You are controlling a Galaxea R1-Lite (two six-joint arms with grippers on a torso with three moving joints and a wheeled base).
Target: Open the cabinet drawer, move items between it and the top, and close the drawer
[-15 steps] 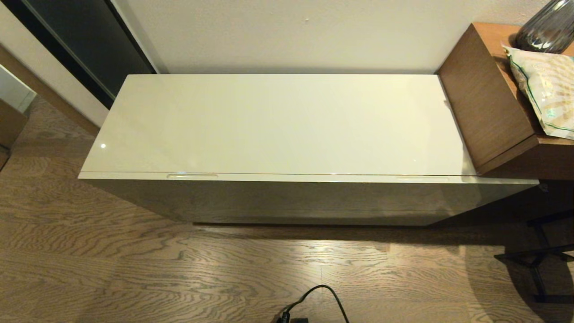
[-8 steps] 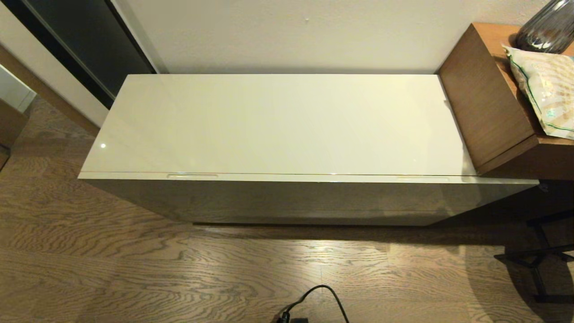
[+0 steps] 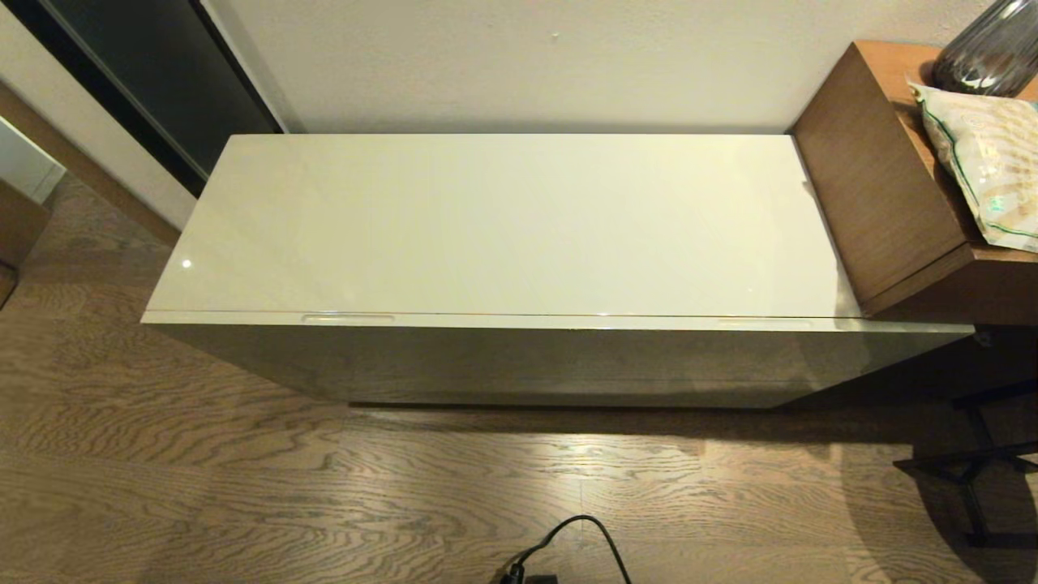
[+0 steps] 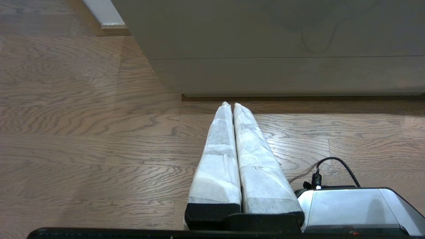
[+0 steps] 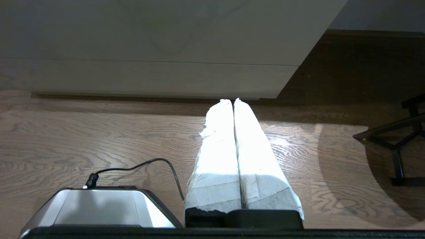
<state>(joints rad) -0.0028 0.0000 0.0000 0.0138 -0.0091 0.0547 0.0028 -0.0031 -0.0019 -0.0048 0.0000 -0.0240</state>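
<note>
Closest to me are my two grippers, both hanging low over the wooden floor (image 3: 324, 487) in front of the cabinet. The left gripper (image 4: 231, 105) has its two white-wrapped fingers (image 4: 219, 156) pressed flat together with nothing between them. The right gripper (image 5: 232, 101) looks the same, fingers touching and empty. Neither one shows in the head view. A black cable (image 3: 568, 543) curls on the floor near my base. A bit farther on is the cabinet drawer (image 3: 551, 361), shut tight, running the whole length of the cabinet. Along its top edge I can see two long finger dips, the left recess (image 3: 347, 318) and the right recess (image 3: 762, 324). I think those are the only good spots to hold, because the front is smooth and shiny and my fingers would likely slip off it. A drawer this wide may be heavy and may stick if I pull just one side, so a steady, straight pull seems best. Behind that lies the top (image 3: 503, 223), glossy and slick. I cannot see the slippers or the packet anywhere, so I guess they are inside the drawer. Off to my right sits a brown desk (image 3: 876, 186) with a snack bag (image 3: 985, 154) and a dark vase (image 3: 993, 53). I will leave those alone.
</note>
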